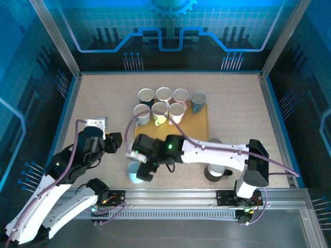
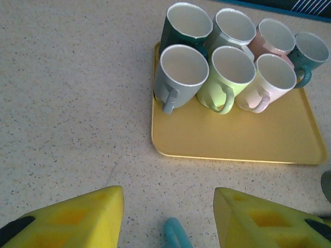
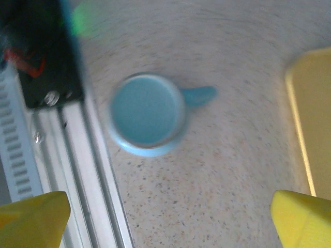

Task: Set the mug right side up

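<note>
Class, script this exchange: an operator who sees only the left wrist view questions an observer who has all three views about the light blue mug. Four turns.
Operator: I see just a light blue handle at my bottom edge. Where is the rest?
Observer: The light blue mug stands on the table close beside the front rail, apart from the tray.
Operator: Is it right side up?
Observer: It looks base up: the right wrist view shows a flat blue disc on top, not a white inside, though that picture is blurred.
</note>
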You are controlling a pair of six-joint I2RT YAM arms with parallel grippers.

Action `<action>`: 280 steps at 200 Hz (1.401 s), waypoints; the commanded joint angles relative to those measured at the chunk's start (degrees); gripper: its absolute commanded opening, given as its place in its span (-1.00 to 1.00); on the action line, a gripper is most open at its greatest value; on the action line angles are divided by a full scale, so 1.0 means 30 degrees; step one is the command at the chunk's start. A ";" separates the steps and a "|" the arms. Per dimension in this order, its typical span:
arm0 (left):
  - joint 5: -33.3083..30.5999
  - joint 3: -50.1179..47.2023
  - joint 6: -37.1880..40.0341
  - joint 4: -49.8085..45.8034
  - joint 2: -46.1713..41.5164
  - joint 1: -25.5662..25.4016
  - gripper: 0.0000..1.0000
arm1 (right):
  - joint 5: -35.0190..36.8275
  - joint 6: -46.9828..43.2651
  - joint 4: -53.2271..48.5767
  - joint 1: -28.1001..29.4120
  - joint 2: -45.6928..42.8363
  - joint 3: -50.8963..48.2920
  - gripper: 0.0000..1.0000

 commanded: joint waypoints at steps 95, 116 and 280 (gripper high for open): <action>-0.2318 -0.0944 0.0425 0.0086 -0.1515 0.0156 0.05 | -0.7396 -2.1111 0.0120 -0.2255 0.1530 0.1268 1.00; -0.2522 -0.1052 0.0394 0.0255 -0.1841 0.0147 0.05 | -0.6686 -2.2064 -0.1456 -0.2009 0.3179 0.3033 0.99; -0.1462 -0.1448 0.1013 0.0931 -0.1967 0.0143 0.06 | -0.4000 -2.4764 -0.3619 -0.0395 0.9288 0.7089 0.88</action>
